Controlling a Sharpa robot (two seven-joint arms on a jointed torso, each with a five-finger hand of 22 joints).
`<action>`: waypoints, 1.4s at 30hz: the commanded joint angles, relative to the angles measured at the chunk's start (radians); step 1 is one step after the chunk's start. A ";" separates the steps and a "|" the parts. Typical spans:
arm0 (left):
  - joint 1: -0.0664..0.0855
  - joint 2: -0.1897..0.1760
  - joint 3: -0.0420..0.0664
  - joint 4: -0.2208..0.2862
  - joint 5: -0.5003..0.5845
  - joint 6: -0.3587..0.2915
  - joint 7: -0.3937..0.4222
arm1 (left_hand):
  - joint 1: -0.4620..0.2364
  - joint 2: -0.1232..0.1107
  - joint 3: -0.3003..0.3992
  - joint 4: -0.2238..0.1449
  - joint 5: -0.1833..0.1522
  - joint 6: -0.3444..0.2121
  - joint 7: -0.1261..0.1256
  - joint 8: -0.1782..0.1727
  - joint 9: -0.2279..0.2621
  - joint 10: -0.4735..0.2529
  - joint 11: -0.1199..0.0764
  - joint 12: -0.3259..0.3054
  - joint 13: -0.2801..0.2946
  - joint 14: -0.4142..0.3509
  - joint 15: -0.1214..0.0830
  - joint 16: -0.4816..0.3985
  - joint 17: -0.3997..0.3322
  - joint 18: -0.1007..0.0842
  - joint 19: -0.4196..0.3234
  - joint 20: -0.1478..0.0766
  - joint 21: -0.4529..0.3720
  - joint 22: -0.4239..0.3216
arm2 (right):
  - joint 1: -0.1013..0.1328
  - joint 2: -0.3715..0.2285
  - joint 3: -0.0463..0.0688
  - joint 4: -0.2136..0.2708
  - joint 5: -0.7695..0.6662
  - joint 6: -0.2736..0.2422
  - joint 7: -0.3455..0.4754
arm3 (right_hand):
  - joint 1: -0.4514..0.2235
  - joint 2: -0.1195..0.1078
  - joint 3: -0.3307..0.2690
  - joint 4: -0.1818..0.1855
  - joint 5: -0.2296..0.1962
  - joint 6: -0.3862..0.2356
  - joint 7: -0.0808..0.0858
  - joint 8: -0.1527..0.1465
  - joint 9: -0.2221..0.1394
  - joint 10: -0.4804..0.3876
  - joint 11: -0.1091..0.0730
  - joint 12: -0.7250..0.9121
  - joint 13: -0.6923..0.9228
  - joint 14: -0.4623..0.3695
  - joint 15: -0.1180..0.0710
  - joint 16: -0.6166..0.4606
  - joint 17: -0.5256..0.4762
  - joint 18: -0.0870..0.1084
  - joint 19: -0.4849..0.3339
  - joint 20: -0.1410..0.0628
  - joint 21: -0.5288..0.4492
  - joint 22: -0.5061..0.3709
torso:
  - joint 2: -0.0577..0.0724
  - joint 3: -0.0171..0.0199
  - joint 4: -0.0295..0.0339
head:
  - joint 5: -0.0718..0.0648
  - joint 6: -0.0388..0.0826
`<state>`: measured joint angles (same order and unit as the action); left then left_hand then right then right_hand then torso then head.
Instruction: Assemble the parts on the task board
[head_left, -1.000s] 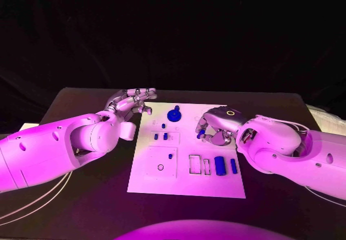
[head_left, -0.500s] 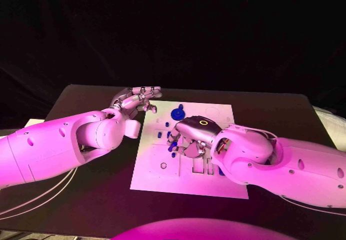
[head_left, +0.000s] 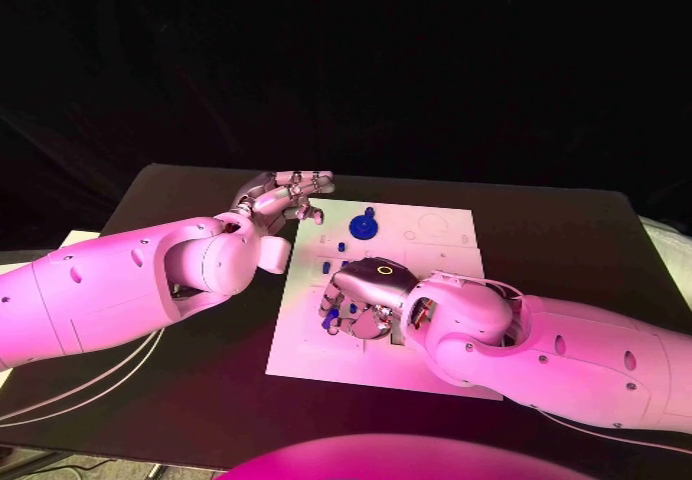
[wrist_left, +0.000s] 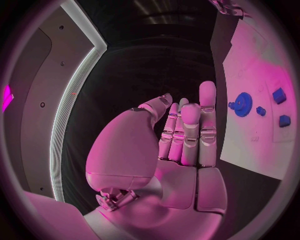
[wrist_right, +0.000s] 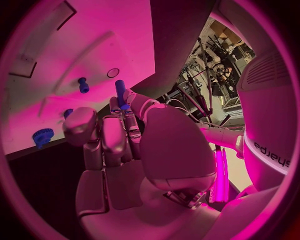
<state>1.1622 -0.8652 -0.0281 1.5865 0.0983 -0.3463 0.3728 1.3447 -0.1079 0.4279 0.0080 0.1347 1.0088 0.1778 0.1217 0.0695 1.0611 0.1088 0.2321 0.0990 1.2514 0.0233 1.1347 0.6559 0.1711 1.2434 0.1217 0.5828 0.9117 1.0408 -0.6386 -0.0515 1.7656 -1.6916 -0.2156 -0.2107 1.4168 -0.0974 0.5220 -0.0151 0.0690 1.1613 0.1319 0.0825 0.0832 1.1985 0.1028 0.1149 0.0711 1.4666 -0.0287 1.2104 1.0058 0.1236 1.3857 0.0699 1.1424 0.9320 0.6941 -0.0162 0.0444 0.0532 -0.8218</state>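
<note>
The white task board (head_left: 440, 222) lies in the middle of the black table. My right hand (head_left: 371, 290) hovers over its middle left part and pinches a blue peg (head_left: 332, 318) (wrist_right: 120, 94) at its fingertips, above a small round hole (wrist_right: 113, 72). A blue gear (head_left: 364, 228) (wrist_left: 242, 104) (wrist_right: 42, 136) sits at the board's far side, with small blue pieces (head_left: 340, 245) (wrist_left: 279, 95) near it. A short blue peg (wrist_right: 82, 85) stands on the board. My left hand (head_left: 289, 190) (wrist_left: 181, 135) hangs by the board's far left corner, fingers straight, holding nothing.
A pale object (head_left: 72, 241) lies at the table's left edge. My right forearm (head_left: 577, 350) covers the board's near right part. The board (wrist_right: 75, 40) carries rectangular recesses near the held peg.
My right hand has moved left and nearer across the board with the blue peg, from the right side to the middle left. The left hand has stayed by the far left corner.
</note>
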 joint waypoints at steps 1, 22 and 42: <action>0.000 0.000 0.001 0.003 -0.007 0.019 0.004 | 0.011 -0.001 -0.001 -0.004 0.005 -0.005 0.000 0.006 0.000 -0.007 0.001 0.004 0.000 -0.007 -0.001 0.003 -0.001 0.008 -0.002 -0.001 -0.004 -0.001 | -0.003 0.004 0.000 -0.010 -0.011 0.048 0.009 | 0.010 0.008 0.050 -0.043 0.003 -0.004 0.004 -0.005 -0.002 0.045 -0.040 0.004 0.002 0.021 0.002 0.006 -0.002 -0.003 -0.002 0.001 0.003 -0.001 | 0.000 0.0015 0.0000 | 0.001 -0.003; -0.001 0.010 0.001 -0.009 -0.011 0.023 0.004 | 0.011 -0.001 -0.001 -0.004 0.005 -0.005 0.000 0.006 0.000 -0.007 0.001 0.004 0.000 -0.007 -0.001 0.003 -0.001 0.008 -0.002 -0.001 -0.004 -0.001 | -0.009 0.009 -0.002 -0.024 -0.093 0.107 -0.041 | 0.007 0.008 0.051 -0.044 0.005 -0.004 0.005 -0.005 -0.002 0.045 -0.040 0.002 0.002 0.021 0.003 0.007 -0.001 -0.003 -0.002 0.002 0.002 -0.001 | 0.000 0.0012 0.0010 | -0.009 -0.013; -0.001 0.010 0.001 -0.011 -0.011 0.024 0.004 | 0.012 -0.001 -0.001 -0.005 0.005 -0.005 0.000 0.007 0.000 -0.009 0.001 0.006 0.000 -0.007 0.000 0.003 -0.002 0.009 -0.002 -0.001 -0.006 -0.002 | -0.011 0.005 -0.001 -0.001 -0.138 0.100 -0.066 | 0.003 0.007 0.052 -0.045 0.010 0.000 0.004 -0.004 -0.001 0.047 -0.040 0.001 0.002 0.022 0.003 0.011 0.005 -0.003 -0.002 0.002 0.006 0.004 | -0.001 0.0010 0.0005 | -0.009 -0.013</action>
<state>1.1611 -0.8569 -0.0282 1.5749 0.0930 -0.3412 0.3716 1.3447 -0.1079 0.4279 0.0080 0.1347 1.0089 0.1778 0.1260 0.0695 1.0612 0.1088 0.2321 0.0990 1.2514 0.0233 1.1347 0.6548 0.1711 1.2434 0.1216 0.5833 0.9103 1.0308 -0.6336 -0.0526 1.7613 -1.7994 -0.1397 -0.2571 1.4223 -0.1029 0.5704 -0.0605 0.0717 1.1613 0.1318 0.0826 0.0822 1.1978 0.1026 0.1104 0.0718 1.4666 -0.0286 1.2152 1.0097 0.1236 1.3856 0.0700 1.1423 0.9349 0.6933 -0.0153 0.0445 0.0445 -0.8342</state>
